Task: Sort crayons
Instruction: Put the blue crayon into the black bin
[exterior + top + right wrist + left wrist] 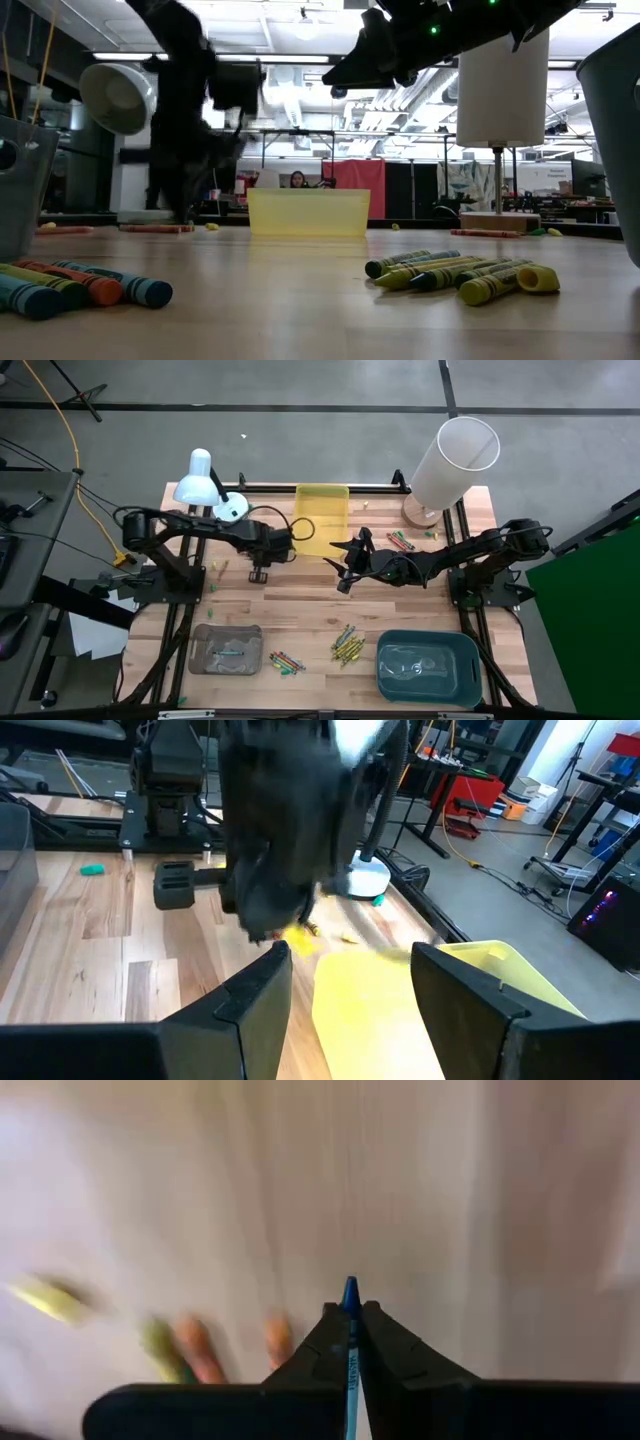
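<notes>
My left gripper (258,572) hovers over the table's far middle, shut on a blue crayon (350,1295). My right gripper (345,568) is open and empty beside the near end of the yellow tray (322,518); its fingers (350,955) stand apart above the tray's edge (480,965). A pile of yellow-olive, green and blue crayons (347,645) lies on the table near the front, and it also shows in the low view (455,275). A small mixed bunch (285,662) lies beside the grey tray (226,650). A few crayons (400,542) lie at the far right. My left gripper pinches the blue crayon between its two fingers, which lie along its length. The pointed tip (350,1288) sticks out just past the fingertips. The crayon is lifted clear above the wooden table.
A teal tray (428,665) stands at the front right. A white cylinder (455,460) on a wooden base and a white desk lamp (205,485) stand at the far edge. Stray bits lie near the left arm's base (215,568).
</notes>
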{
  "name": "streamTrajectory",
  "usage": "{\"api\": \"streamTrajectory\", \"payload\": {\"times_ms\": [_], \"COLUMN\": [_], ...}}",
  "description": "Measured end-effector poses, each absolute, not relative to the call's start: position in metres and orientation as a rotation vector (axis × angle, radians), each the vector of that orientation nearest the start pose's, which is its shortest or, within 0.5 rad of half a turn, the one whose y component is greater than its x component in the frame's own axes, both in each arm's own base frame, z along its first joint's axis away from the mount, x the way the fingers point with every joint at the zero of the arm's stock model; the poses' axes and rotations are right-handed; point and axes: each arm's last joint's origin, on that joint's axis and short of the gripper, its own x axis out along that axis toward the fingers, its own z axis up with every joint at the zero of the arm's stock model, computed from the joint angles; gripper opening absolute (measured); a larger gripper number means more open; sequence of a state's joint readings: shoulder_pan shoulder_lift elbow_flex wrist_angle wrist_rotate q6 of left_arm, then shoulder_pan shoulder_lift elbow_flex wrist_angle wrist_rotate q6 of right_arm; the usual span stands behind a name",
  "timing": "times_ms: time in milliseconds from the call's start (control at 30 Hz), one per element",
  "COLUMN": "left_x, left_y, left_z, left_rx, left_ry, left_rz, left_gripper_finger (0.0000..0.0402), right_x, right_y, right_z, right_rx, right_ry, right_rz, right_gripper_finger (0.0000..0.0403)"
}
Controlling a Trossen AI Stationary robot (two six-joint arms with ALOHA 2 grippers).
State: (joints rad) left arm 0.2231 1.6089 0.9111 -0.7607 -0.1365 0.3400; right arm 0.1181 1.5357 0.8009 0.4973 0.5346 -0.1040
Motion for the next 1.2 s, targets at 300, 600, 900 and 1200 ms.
{"api": "streamTrajectory", "payload": {"times_ms": [300,600,900,1200], "left_x": [0.256,0.223,0.216,0.216], "left_y": [0.028,-0.001,-0.013,-0.013], "left_z": [0.236,0.244,0.235,0.235], "left_rx": [0.157,0.013,-0.025,-0.019], "left_ry": [0.846,0.033,-0.044,-0.043], "left_rz": [0.074,0.044,-0.007,-0.008], "left_gripper_finger": [0.0000,0.0000,0.0000,0.0000], "right_x": [0.322,0.324,0.324,0.324], "right_y": [0.024,0.031,0.032,0.032], "right_z": [0.224,0.223,0.224,0.223], "right_rx": [-0.186,-0.128,-0.121,-0.104], "right_ry": [0.263,0.256,0.254,0.256], "right_rz": [-0.371,-0.117,-0.104,-0.105], "right_gripper_finger": [0.0199,0.0199,0.0199,0.0199]}}
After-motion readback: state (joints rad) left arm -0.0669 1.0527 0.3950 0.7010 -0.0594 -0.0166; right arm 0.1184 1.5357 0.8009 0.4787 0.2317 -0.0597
